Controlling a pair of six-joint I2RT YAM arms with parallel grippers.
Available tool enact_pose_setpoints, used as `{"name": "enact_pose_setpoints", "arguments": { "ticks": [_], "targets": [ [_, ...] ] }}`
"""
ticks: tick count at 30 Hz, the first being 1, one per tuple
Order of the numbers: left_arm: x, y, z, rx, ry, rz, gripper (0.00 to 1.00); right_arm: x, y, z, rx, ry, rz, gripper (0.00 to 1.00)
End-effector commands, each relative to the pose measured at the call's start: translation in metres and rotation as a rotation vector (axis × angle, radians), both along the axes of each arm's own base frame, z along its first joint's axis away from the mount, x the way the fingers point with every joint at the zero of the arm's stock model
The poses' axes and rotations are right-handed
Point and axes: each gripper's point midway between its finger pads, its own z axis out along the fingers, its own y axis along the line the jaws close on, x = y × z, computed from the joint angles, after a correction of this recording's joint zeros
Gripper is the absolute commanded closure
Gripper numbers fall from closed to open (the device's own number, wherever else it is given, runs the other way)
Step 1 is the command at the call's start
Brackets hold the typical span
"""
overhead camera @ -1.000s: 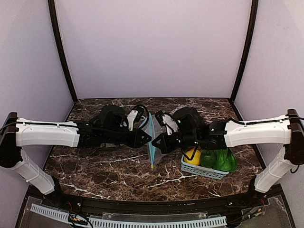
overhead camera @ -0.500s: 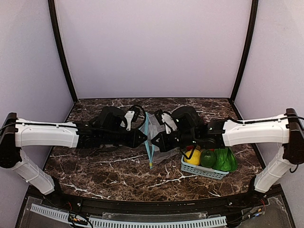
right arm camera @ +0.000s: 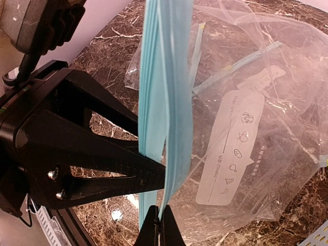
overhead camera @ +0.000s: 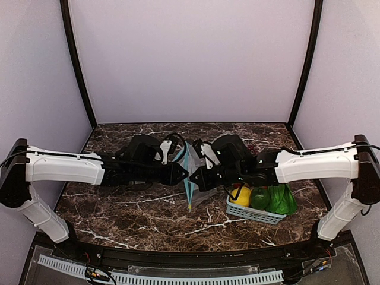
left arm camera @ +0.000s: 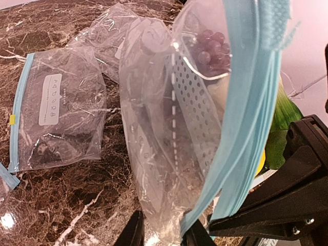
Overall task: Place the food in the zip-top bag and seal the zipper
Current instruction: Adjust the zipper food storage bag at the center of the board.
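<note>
The zip-top bag [right arm camera: 246, 102] hangs on edge between my two grippers at the table's middle, empty, with its white label [right arm camera: 230, 148] facing the right wrist camera. Its light-blue zipper [overhead camera: 190, 196] runs near to far; it also shows in the left wrist view [left arm camera: 246, 128]. My left gripper [overhead camera: 184, 173] is part open at the bag's bunched plastic beside the strip [left arm camera: 166, 236]. My right gripper [overhead camera: 195, 178] is pinched shut on the strip's other layer [right arm camera: 160, 225]. The leafy green vegetable [overhead camera: 279, 200] lies in the basket [overhead camera: 252, 214]. The red-orange one and the cucumber are hidden.
The basket at the right also holds a lemon [overhead camera: 240, 196] and a lime [overhead camera: 259, 198]; purple grapes [left arm camera: 210, 43] show through the bag. Smaller clear bags [left arm camera: 56, 110] lie flat on the marble behind the left gripper. The near table edge is close.
The bag's clear body has swung out to the right under the right gripper. The right gripper keeps its hold on it, and both grippers have shifted only slightly.
</note>
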Motion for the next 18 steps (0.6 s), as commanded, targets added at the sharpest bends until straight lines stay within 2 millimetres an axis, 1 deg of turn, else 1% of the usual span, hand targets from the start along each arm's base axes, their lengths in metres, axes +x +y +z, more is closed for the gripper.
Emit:
{"name": "enact_pose_setpoints", "arguments": {
  "ticks": [1, 3, 5, 6, 7, 8, 10, 13, 14, 18],
  "targets": [
    [0.004, -0.002, 0.004, 0.019, -0.007, 0.016, 0.74, 0.003, 0.006, 0.007, 0.008, -0.013, -0.018, 1.0],
    [0.004, -0.002, 0.001, 0.029, -0.001, 0.014, 0.75, 0.003, 0.006, 0.004, 0.0, -0.013, -0.022, 1.0],
    [0.007, 0.0, 0.0, 0.044, -0.008, 0.034, 0.79, 0.004, 0.004, 0.002, -0.013, -0.014, -0.032, 1.0],
    [0.008, 0.001, 0.0, 0.047, -0.011, 0.038, 0.85, 0.005, 0.004, 0.0, -0.022, -0.016, -0.04, 1.0],
    [0.008, 0.002, 0.0, 0.05, -0.016, 0.045, 0.88, 0.006, 0.002, -0.001, -0.033, -0.016, -0.053, 1.0],
    [0.009, 0.004, 0.001, 0.054, -0.023, 0.056, 0.93, 0.008, -0.001, -0.004, -0.048, -0.015, -0.07, 1.0],
    [0.01, 0.01, 0.003, 0.062, -0.038, 0.076, 0.98, 0.011, -0.006, -0.006, -0.071, -0.017, -0.104, 1.0],
    [0.012, 0.022, 0.009, 0.087, -0.066, 0.114, 0.99, 0.016, -0.014, -0.005, -0.093, -0.028, -0.143, 1.0],
    [0.013, 0.03, 0.005, 0.121, -0.069, 0.137, 0.99, 0.016, -0.015, -0.003, -0.094, -0.033, -0.147, 1.0],
    [0.016, 0.05, 0.011, 0.182, -0.104, 0.194, 0.99, 0.017, -0.017, 0.009, -0.079, -0.05, -0.152, 1.0]
  ]
}}
